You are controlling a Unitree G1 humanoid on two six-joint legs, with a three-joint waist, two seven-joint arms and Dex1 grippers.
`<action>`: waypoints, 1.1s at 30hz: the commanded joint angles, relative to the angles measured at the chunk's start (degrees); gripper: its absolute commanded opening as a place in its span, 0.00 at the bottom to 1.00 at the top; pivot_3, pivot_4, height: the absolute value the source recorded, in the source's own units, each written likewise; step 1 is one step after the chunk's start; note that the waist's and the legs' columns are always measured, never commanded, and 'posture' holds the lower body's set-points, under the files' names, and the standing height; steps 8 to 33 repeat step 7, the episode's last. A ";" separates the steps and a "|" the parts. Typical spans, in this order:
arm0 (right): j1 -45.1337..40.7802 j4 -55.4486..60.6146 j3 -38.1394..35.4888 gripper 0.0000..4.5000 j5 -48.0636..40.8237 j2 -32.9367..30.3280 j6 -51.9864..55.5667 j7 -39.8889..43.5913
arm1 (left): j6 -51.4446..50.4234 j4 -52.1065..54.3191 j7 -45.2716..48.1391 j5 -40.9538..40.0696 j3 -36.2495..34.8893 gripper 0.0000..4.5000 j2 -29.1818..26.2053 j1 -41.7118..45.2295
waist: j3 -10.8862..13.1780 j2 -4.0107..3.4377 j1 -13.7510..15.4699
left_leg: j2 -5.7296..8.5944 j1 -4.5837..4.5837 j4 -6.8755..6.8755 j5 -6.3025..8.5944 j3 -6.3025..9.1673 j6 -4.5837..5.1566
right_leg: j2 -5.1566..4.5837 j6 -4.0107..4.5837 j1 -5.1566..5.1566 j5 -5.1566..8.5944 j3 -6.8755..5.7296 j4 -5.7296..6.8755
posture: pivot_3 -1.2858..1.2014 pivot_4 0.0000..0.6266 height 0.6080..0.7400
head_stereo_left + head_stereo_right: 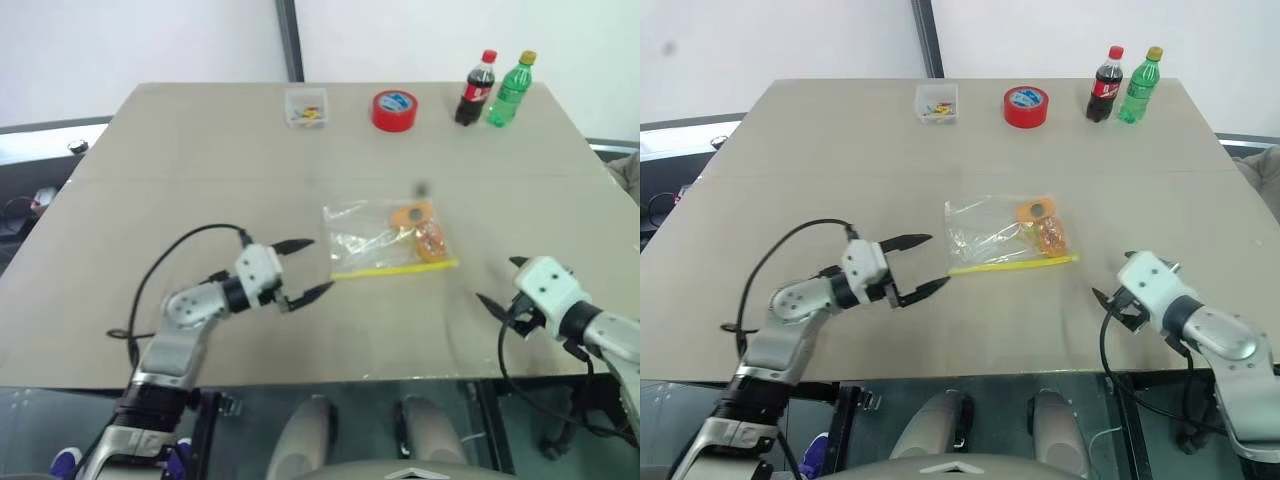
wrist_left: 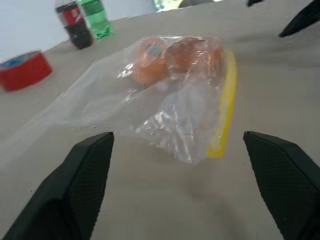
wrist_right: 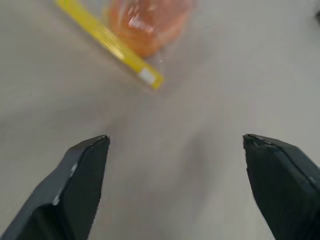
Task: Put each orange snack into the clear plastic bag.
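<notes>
Both orange snacks lay inside the clear plastic bag, so the task looked finished. The left gripper just beside the bag and the right gripper nearby stood spread wide, empty.

Both orange snacks lie inside the flat clear plastic bag, apparently at its three-o'clock end, mid-counter.

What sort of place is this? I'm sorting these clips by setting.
Probably a lab or test room: a plain table by bare walls, with a tape roll and two bottles set out.
</notes>
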State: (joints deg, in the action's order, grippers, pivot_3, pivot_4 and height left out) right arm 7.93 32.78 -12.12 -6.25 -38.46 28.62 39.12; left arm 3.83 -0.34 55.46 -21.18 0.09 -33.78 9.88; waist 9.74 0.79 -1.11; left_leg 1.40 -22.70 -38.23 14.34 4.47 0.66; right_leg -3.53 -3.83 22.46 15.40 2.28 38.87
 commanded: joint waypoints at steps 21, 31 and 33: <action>0.71 4.50 -11.45 0.99 -13.54 -2.69 1.73 5.65 | -16.18 8.02 5.61 -13.19 -11.12 1.00 -9.78 -6.03 | 0.02 0.00 0.23 | 0.00 -0.05 0.02 0.04 -0.01 0.05 | -0.04 0.01 -0.01 0.00 0.00 -0.09 | 0.52 0.24 1.00; 0.71 4.50 -11.45 0.99 -13.54 -2.69 1.73 5.65 | -16.18 8.02 5.61 -13.19 -11.12 1.00 -9.78 -6.03 | 0.02 0.00 0.23 | 0.00 -0.05 0.02 0.04 -0.01 0.05 | -0.04 0.01 -0.01 0.00 0.00 -0.09 | 0.52 0.24 1.00; 0.71 4.50 -11.45 0.99 -13.54 -2.69 1.73 5.65 | -16.18 8.02 5.61 -13.19 -11.12 1.00 -9.78 -6.03 | 0.02 0.00 0.23 | 0.00 -0.05 0.02 0.04 -0.01 0.05 | -0.04 0.01 -0.01 0.00 0.00 -0.09 | 0.52 0.24 1.00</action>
